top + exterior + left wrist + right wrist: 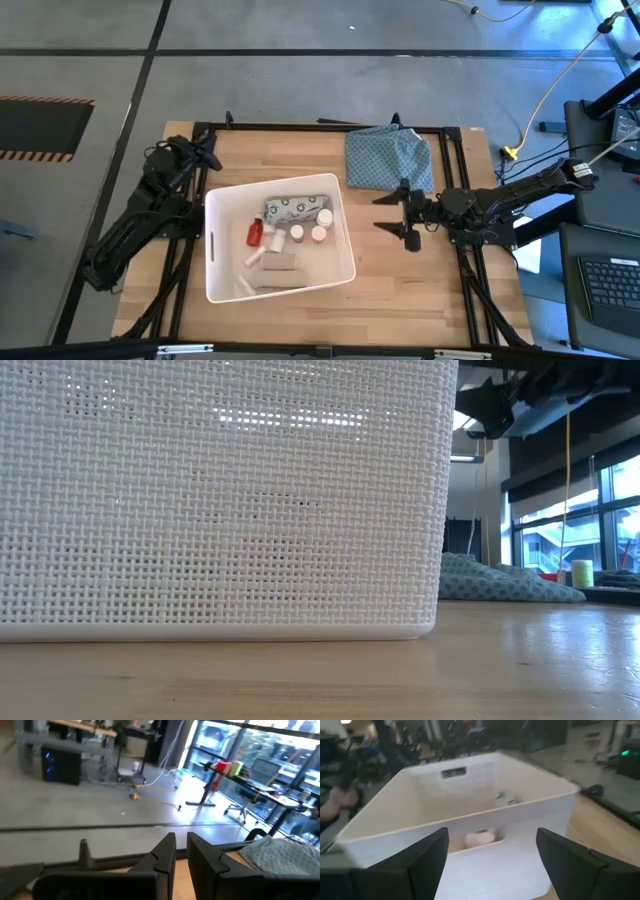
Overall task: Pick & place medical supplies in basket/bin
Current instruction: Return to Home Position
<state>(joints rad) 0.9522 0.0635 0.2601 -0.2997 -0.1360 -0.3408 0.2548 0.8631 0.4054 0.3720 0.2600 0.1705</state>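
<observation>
The white tub (222,262) stands on the table left of centre, and its woven wall (220,500) fills most of the low view. Inside lie the ring-print packet (298,208), a red bottle (255,234), three white bottles (318,233) and white tubes (255,258). My right gripper (392,212) hovers open just right of the tub and faces its slot-handle wall (485,845); its fingers (427,855) stand wide apart and hold nothing. My left gripper (205,155) moves in the air by the table's far left corner, fingers (165,852) together, away from the supplies.
The blue-green patterned cloth (390,158) lies bunched at the table's far edge, just beyond the right gripper, and shows in the low view too (500,582). Bare wood runs along the near edge (400,295) and right of the tub. Black frame rails border the table.
</observation>
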